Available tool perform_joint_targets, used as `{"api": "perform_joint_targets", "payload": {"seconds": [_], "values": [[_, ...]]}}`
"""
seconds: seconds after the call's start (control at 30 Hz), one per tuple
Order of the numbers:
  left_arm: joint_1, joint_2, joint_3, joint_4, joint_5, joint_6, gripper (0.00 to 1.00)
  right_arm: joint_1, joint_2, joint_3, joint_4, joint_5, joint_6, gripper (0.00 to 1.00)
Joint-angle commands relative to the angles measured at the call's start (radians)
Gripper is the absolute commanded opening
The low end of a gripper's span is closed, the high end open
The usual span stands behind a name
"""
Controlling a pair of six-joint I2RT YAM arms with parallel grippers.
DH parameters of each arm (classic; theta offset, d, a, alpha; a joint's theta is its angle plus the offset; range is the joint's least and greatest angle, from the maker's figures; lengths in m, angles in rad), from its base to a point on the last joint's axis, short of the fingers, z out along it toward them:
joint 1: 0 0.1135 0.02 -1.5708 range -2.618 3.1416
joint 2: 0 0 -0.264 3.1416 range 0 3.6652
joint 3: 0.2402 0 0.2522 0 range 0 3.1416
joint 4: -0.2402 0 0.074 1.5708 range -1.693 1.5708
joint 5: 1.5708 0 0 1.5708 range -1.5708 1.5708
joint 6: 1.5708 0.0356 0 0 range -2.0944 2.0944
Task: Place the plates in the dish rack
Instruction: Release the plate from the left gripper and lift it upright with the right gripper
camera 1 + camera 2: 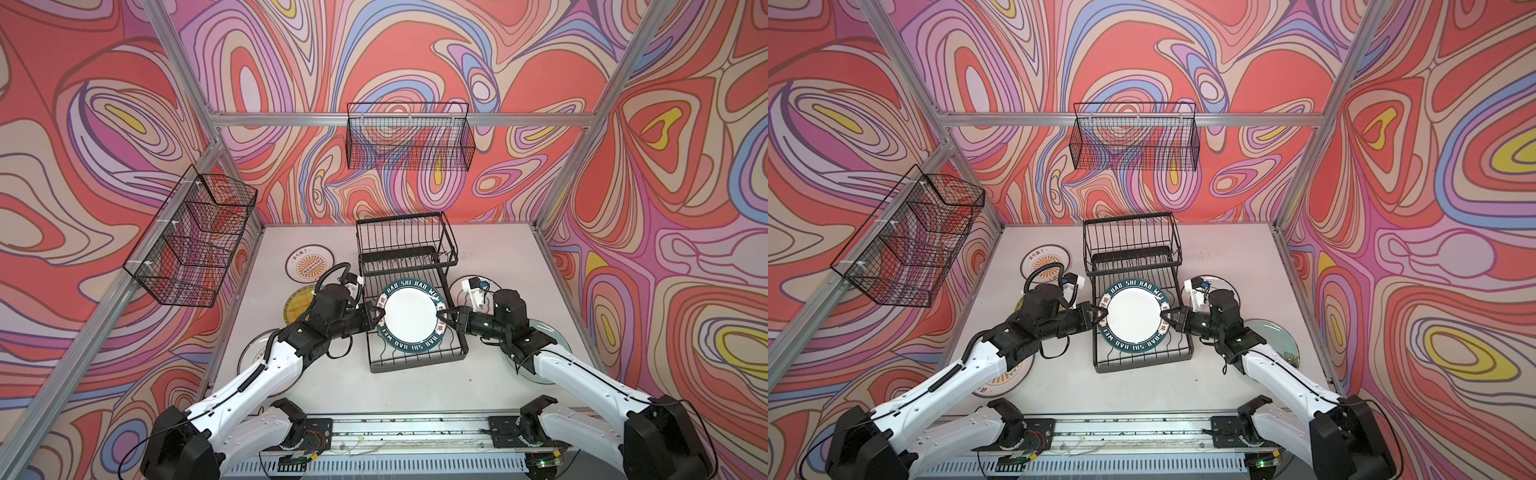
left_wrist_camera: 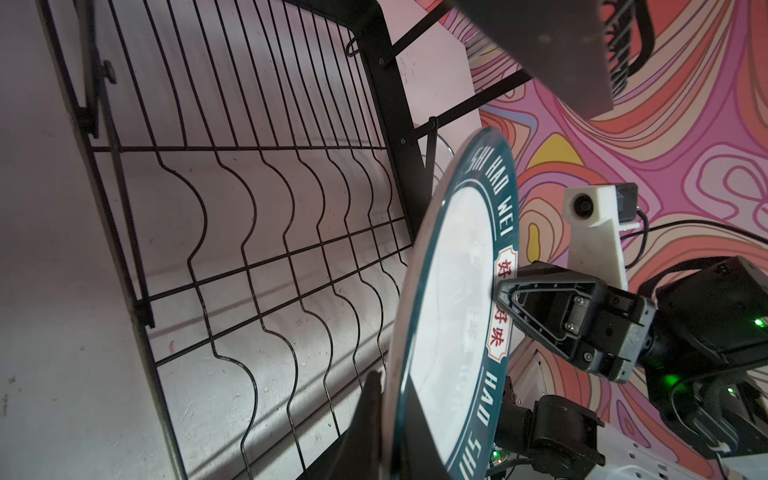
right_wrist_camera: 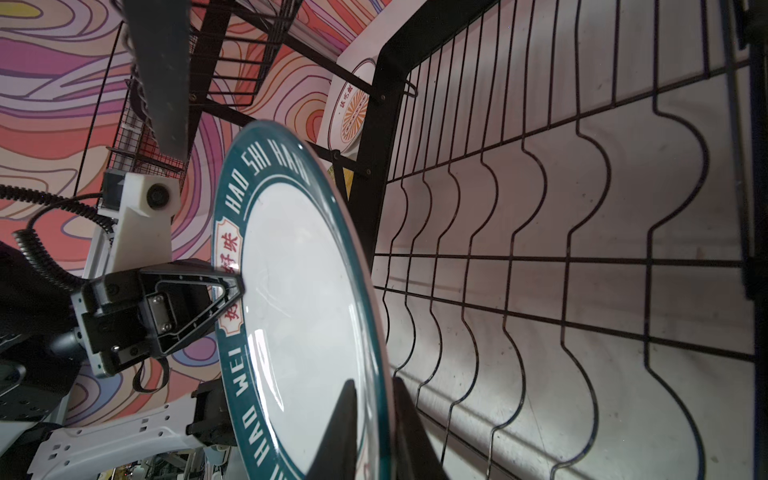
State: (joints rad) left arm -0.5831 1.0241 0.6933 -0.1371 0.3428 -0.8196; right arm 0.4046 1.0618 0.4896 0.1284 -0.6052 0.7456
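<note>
while the left gripper (image 1: 379, 312) pinches one rim of the round white plate with a teal band (image 1: 409, 318), the right gripper (image 1: 441, 314) straddles the opposite rim; whether it clamps, i cannot tell. the plate hangs tilted at lower centre, clear of the wavy wires of the black wire dish rack (image 1: 399, 252). the band reads "hao shi hao wei".

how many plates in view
6: lettered plate held over the rack; sunburst plate and yellow plate left of it; second sunburst plate under the left arm; white plate and green plate right of it, partly hidden.
</note>
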Motion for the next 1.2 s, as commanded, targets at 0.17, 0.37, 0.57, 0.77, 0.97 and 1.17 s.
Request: {"api": "perform_joint_targets", "payload": {"seconds": [0.17,0.37,0.57,0.77,0.97,1.17], "values": [[-0.011,-0.114,-0.038,0.022,0.011,-0.009,0.0,0.017,-0.023,0.033,0.031,-0.039,-0.02,0.35],[-0.011,-0.163,-0.067,0.068,-0.001,-0.016,0.0,0.028,-0.024,0.031,0.044,-0.045,-0.012,0.36],[-0.01,-0.148,-0.065,0.068,0.01,-0.018,0.0,0.046,-0.011,0.028,0.107,-0.059,0.018,0.3],[-0.011,-0.134,-0.07,0.081,0.016,-0.024,0.0,0.091,0.03,0.026,0.171,-0.056,0.052,0.25],[-0.011,-0.141,-0.077,0.084,0.013,-0.025,0.0,0.114,0.036,0.024,0.194,-0.044,0.062,0.22],[-0.011,-0.141,-0.081,0.084,0.011,-0.025,0.0,0.117,0.049,0.025,0.213,-0.052,0.072,0.19]]}}
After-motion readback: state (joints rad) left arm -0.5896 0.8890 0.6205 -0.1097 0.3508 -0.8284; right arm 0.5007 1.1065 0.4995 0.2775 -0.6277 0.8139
